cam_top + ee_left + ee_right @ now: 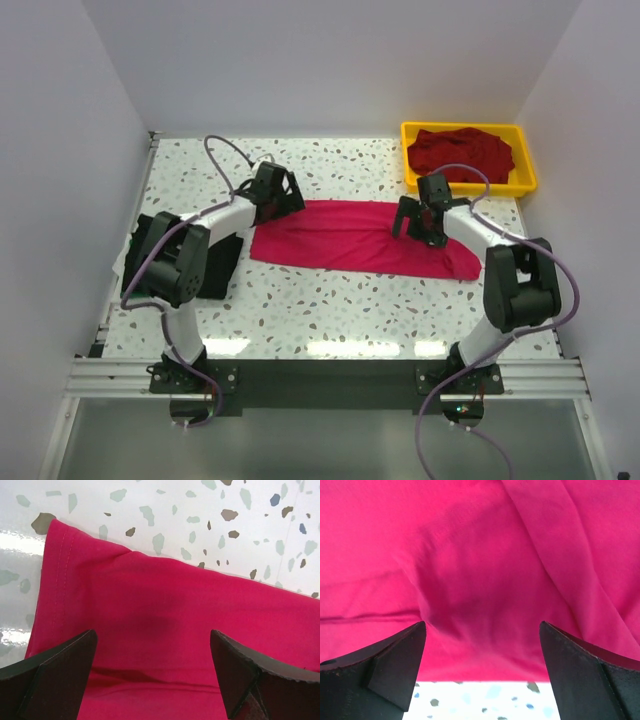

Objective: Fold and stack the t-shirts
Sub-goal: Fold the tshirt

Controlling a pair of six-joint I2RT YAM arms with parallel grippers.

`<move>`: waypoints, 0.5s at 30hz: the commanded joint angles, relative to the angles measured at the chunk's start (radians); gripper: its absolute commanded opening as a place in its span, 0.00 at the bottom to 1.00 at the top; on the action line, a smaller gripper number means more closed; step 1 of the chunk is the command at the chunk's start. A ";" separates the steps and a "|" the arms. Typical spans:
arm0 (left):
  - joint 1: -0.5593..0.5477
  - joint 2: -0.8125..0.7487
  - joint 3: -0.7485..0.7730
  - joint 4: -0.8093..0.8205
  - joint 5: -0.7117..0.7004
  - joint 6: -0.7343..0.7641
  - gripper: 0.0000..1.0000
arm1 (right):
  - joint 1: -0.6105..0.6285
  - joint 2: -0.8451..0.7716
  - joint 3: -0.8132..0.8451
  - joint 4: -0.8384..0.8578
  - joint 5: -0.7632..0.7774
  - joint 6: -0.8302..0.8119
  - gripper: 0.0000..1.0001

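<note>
Pink-red t-shirt [350, 240]: lies flat mid-frame on the worktop [330, 300] as a long, narrow band running from centre-left down toward the right.

Far left: black t-shirt [225, 268], a dark flat block partly under the left arm.

Left gripper [280, 200] sits over the band's left end. Wrist view: gripper [152, 675] spread wide, nothing clamped, dark fingers [55, 675] either side of smooth fabric. A stitched hem runs down the shirt's [165, 625] left edge to a square corner at upper left. Cannot tell whether the tips touch the cloth.

Right gripper [420, 225] is above the band's right part, also spread wide and empty. Wrist view [482, 670]: cloth [480, 560] more rumpled here, with soft diagonal creases and a seam line at left. The shirt's edge and speckled worktop show at bottom.

Upper right: dark maroon t-shirt [460, 150] heaped loosely in a yellow tray [528, 170].

Judgement: a fold is being set up. To do it well, each gripper should close on every layer at its edge, not only the top one. Both should lift evenly so the band stays taut. The right-side creases want smoothing first.

Materials: matte, limp knit fabric; glossy terrazzo worktop with glare patches; rigid plastic tray.
</note>
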 commanded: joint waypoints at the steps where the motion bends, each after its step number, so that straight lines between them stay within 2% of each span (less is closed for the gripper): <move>1: 0.005 0.026 0.072 0.049 0.004 0.047 1.00 | -0.010 0.084 0.077 0.131 -0.087 0.023 0.99; 5: 0.006 0.052 0.072 0.035 -0.004 0.050 1.00 | -0.037 0.168 0.120 0.103 -0.061 0.038 0.99; 10: 0.006 0.058 0.043 0.023 -0.036 0.050 1.00 | -0.071 0.186 0.168 0.037 0.097 0.008 0.99; 15: 0.006 0.058 0.014 0.009 -0.070 0.043 1.00 | -0.093 0.163 0.173 0.026 0.165 -0.028 0.99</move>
